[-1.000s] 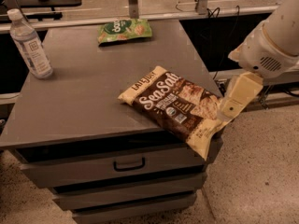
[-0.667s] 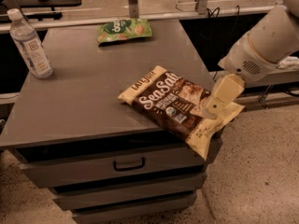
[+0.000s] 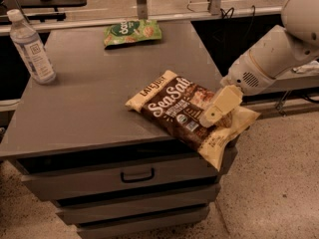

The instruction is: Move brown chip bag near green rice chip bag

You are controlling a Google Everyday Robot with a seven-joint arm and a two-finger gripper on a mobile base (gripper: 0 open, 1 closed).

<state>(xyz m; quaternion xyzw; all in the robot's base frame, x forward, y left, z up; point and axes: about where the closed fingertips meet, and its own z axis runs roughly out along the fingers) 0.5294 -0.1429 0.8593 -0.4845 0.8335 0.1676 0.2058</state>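
The brown chip bag point(image 3: 172, 105) lies flat at the front right corner of the grey cabinet top point(image 3: 89, 98), its cream right end hanging over the edge. The green rice chip bag point(image 3: 132, 32) lies flat at the far edge of the top, well apart from the brown bag. My gripper point(image 3: 218, 107) comes in from the right on a white arm and sits over the right part of the brown bag, at or just above its surface.
A clear water bottle point(image 3: 32, 46) stands at the left side of the top. The cabinet has drawers point(image 3: 134, 176) below, facing front. A dark shelf and cables point(image 3: 224, 14) lie behind, and speckled floor point(image 3: 279, 183) is to the right.
My gripper has moved left and down, from beside the brown bag's right end to over the bag. Both bags and the bottle have stayed in place.
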